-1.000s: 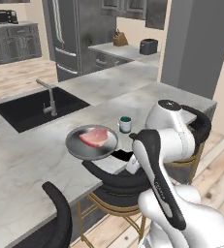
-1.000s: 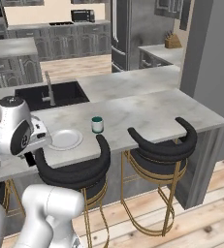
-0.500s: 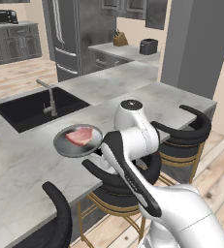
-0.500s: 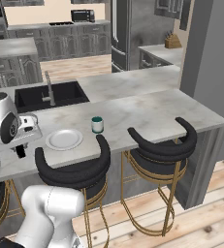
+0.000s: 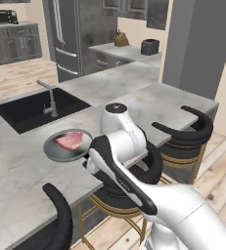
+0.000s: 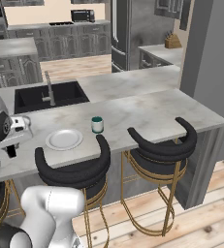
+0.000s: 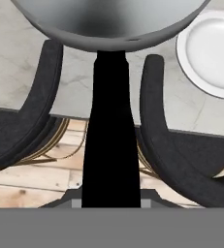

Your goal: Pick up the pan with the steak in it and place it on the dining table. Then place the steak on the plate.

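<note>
The grey pan (image 5: 60, 151) hangs just over the dining table (image 5: 134, 93) near its front edge, with the pinkish steak (image 5: 70, 140) lying in it. In the hand view the pan's inside (image 7: 108, 22) is at the top and its black handle (image 7: 111, 126) runs straight down into my gripper (image 7: 111, 201), which is shut on it. The white plate (image 7: 215, 53) lies on the table to the right of the pan; from the right base it sits at the front edge (image 6: 64, 139). My own arm hides the hand in the left base view.
A small dark-rimmed cup (image 6: 97, 124) stands right of the plate. The black sink (image 5: 36, 110) with its faucet (image 5: 48, 97) lies behind the pan. Black curved-back stools (image 7: 181, 145) (image 7: 21, 121) stand below the table edge under the handle.
The arm has swung the pan with the steak leftward along the table's front edge, away from the cup and plate. The gripper stays shut on the handle.
</note>
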Robot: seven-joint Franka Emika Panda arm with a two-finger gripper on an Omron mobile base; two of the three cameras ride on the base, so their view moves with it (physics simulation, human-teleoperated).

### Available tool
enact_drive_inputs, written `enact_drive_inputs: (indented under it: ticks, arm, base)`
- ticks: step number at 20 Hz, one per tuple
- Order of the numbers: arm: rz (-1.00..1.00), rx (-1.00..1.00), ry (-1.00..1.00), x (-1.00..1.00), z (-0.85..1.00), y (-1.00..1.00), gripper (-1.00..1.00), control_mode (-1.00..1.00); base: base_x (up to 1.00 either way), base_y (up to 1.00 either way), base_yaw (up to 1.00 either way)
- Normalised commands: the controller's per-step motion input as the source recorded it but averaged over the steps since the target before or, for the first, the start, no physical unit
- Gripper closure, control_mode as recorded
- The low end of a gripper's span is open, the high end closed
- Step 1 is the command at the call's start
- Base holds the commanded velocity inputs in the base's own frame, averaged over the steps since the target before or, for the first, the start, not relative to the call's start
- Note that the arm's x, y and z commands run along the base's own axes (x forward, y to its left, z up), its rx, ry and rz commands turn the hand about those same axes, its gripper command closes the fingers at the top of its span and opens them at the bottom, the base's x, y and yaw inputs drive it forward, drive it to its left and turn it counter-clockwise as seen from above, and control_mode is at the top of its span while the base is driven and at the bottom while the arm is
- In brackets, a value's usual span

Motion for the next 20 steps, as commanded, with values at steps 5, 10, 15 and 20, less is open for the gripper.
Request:
enact_drive_inputs:
  ticks: [5, 10, 15, 20]
  arm:
    - [0.0, 0.0, 0.0, 0.0, -0.14, 0.42, 1.0, -1.0]
    - [0.0, 0.0, 0.0, 0.07, -0.12, 0.0, 1.0, -1.0]
    - [0.0, 0.05, 0.01, 0.15, -0.33, 0.01, 1.0, -1.0]
    - [0.0, 0.09, 0.0, 0.03, -0.47, 0.09, 1.0, -1.0]
  base:
    - [0.0, 0.0, 0.0]
    - [0.0, 0.0, 0.0]
    - [0.0, 0.0, 0.0]
    - [0.0, 0.0, 0.0]
